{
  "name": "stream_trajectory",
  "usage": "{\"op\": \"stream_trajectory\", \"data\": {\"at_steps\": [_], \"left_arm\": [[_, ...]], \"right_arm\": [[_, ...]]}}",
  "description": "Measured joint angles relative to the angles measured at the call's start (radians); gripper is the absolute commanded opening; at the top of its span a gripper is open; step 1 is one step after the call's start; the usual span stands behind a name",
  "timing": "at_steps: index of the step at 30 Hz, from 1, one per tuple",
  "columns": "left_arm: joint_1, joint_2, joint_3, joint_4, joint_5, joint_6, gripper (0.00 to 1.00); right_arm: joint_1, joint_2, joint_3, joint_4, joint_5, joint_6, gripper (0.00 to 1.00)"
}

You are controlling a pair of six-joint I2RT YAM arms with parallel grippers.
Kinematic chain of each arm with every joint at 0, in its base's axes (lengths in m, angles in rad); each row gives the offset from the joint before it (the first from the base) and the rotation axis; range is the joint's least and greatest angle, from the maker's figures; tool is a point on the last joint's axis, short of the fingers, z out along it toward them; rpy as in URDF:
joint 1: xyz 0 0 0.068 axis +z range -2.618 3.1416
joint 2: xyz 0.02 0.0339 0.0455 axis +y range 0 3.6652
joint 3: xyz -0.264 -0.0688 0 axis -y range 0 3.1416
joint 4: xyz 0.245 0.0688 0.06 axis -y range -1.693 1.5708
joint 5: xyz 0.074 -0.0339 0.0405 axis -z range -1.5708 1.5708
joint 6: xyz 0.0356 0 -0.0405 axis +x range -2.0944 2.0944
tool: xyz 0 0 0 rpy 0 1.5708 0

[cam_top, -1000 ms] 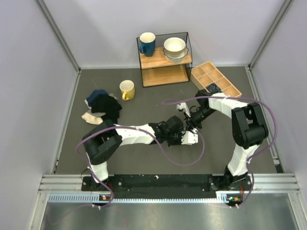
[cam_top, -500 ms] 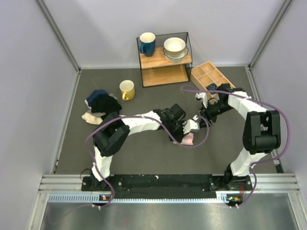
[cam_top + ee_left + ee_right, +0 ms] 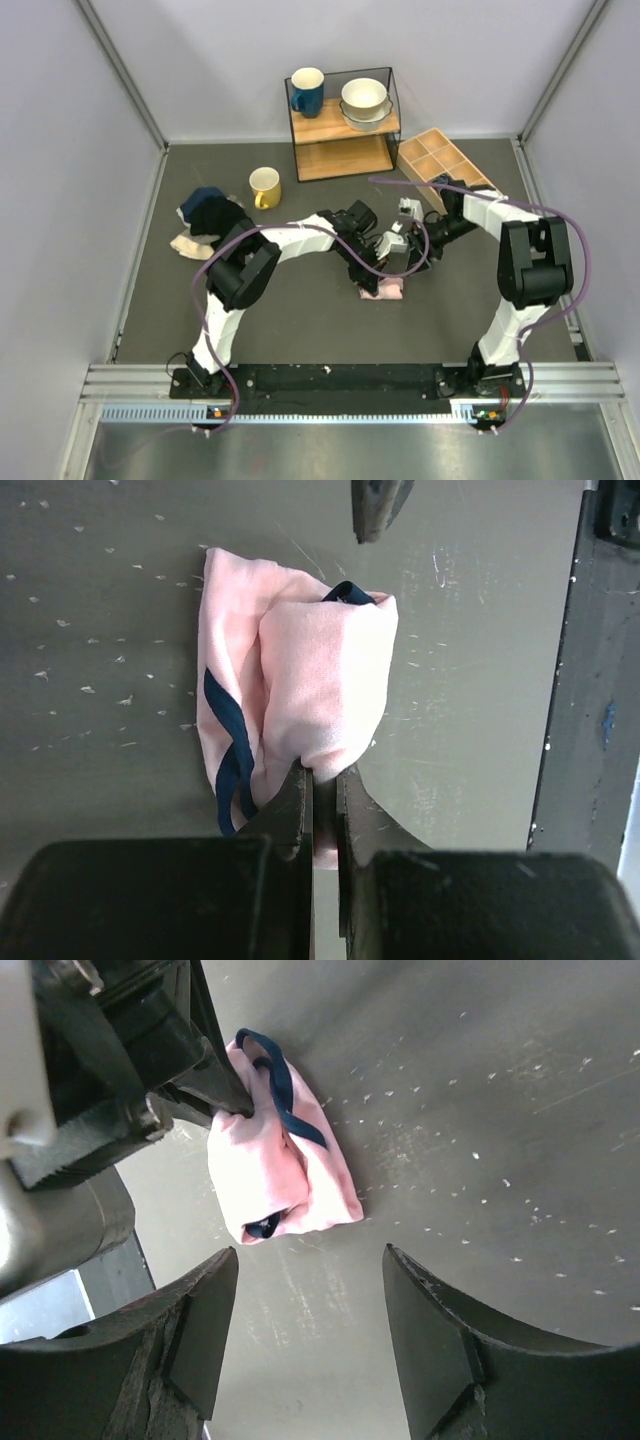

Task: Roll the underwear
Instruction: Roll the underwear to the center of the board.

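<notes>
Left end effector (image 3: 322, 780) is pinching the underwear (image 3: 310, 670) at its edge, closed tight. Right end effector (image 3: 308, 1290) is hovering open, empty. Being soft and light, the bundle is probably best gripped across its folds.

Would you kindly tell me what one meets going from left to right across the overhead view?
pile of dark clothes → yellow mug → blue mug → pink underwear → wooden tray
</notes>
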Motion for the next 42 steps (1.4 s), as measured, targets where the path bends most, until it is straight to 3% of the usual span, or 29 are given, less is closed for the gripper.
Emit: {"op": "stream_trajectory", "data": {"at_steps": [17,25,32,42], "left_arm": [[0.031,0.029,0.003,0.003,0.074,-0.079,0.0],[0.031,0.008,-0.05,0.089,0.072,-0.185,0.0],[0.031,-0.022,-0.113,0.182,0.06,-0.261,0.0],[0.031,-0.033,-0.161,0.272,0.067,-0.359,0.0]], "right_arm": [[0.0,0.09,0.047,-0.008,-0.047,0.072,0.65],[-0.046,-0.041,-0.045,0.004,-0.065,0.108,0.65],[-0.051,-0.16,-0.119,0.102,-0.044,0.218,0.65],[-0.051,-0.142,-0.212,0.237,-0.059,0.451,0.66]]}}
